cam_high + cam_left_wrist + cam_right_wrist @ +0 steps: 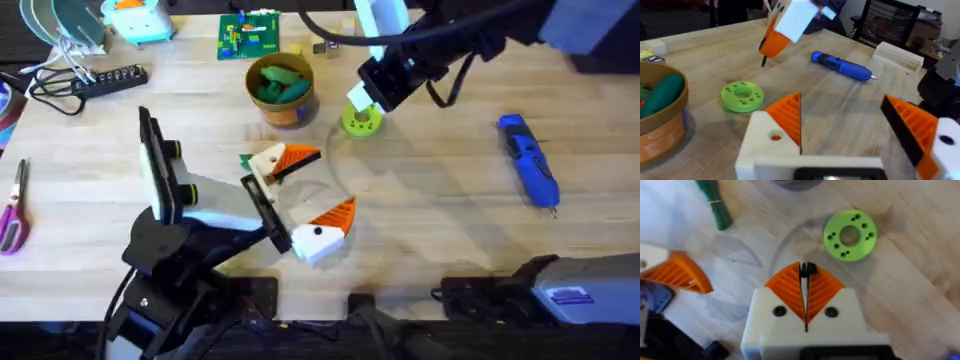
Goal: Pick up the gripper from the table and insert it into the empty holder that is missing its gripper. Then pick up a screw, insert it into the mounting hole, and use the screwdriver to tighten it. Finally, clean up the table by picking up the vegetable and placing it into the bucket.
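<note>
Nearest the bases, the left gripper is lying wide open and empty, its ribbed orange gripper sitting on the smooth white holder, whose mounting hole is showing no screw. Beyond it, the right gripper is pinching a tiny black screw at the very pad tips over the round green disc. With so slight a hold, the screw is risking tilting or dropping onto the wood, while the slim vegetable is lying beside the round bucket.
</note>
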Tool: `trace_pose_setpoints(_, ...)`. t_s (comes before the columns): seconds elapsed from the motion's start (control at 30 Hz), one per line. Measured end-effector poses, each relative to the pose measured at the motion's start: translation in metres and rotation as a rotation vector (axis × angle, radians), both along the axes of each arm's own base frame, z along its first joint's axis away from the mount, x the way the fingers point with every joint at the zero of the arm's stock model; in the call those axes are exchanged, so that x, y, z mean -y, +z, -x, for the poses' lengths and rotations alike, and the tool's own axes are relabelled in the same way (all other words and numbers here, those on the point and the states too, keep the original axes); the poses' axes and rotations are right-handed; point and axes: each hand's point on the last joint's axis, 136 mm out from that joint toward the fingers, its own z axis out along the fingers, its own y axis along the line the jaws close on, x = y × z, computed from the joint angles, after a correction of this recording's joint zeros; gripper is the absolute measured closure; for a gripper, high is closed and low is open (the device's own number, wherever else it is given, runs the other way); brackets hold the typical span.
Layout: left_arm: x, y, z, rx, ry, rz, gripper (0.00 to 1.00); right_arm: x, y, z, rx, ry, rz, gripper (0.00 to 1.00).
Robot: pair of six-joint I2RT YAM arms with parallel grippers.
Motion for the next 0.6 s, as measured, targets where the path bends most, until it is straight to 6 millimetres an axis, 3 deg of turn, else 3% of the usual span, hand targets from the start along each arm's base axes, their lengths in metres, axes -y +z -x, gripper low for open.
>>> trace_pose_setpoints(0.17,0.000,0.000,0.000,0.000,0.000,0.000,0.008,-0.018,0.025,0.026,-0.074,0.064,-0.079,0.995)
trace_pose_setpoints(0.4,0.000,0.000,0.000,0.003,0.000,-0.002,0.008,-0.053,0.072,0.051,-0.032,0.173,-0.138,0.995)
trace_pose_setpoints(0.6,0.003,0.000,0.005,0.012,-0.035,-0.006,0.008,-0.065,0.074,0.077,-0.084,0.216,-0.142,0.995)
